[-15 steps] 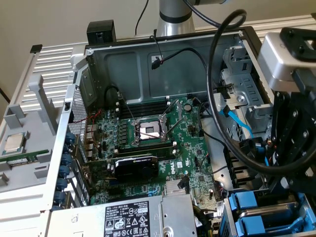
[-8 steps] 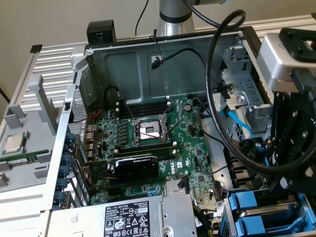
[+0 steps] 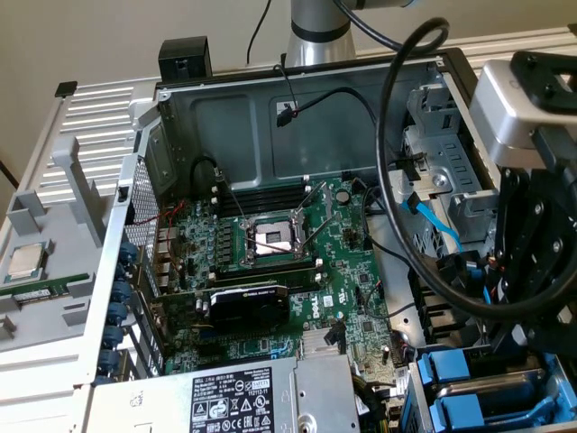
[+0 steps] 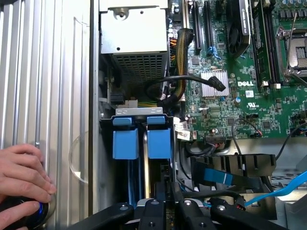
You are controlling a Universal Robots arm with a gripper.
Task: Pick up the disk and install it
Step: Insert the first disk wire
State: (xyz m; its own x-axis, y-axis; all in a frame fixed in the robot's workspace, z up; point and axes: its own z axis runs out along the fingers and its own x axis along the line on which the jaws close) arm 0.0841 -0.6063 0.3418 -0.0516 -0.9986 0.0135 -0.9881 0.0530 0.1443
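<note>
Disk [image 4: 158,143]: taken to be the blue carrier end in line with the gripper [image 4: 165,189]. It stands upright in the drive bay [image 4: 139,111] of the open computer case, touching or just beside a second blue carrier [image 4: 125,143] of the same make. Most of its silver body and its label are hidden down in the bay, so only the plastic end and tab and a silver metal edge show. Handling, by judgement: a dense metal block, stiff and heavier than its size suggests, and sensitive to knocks. The plastic frame around it is smooth and likely has some give. The best hold looks to be across the carrier's flat sides or its end handle, kept square to the slot so it cannot bind on the bay walls. Arm pose: in the exterior view the gripper [image 3: 532,307] hangs at the exterior view's right, with the silver wrist block above it. It points down into the case corner over the blue carriers, well apart from the motherboard [image 3: 297,262]. A thick black cable [image 3: 397,180] loops close in front of it. Jaws are drawn close together, with their tips at the near edge of the disk's carrier. Cannot tell whether they pinch any plastic or merely rest by it. A person's hand [image 4: 21,177] lies on a dark rounded controller [image 4: 24,213] outside the case.
</note>
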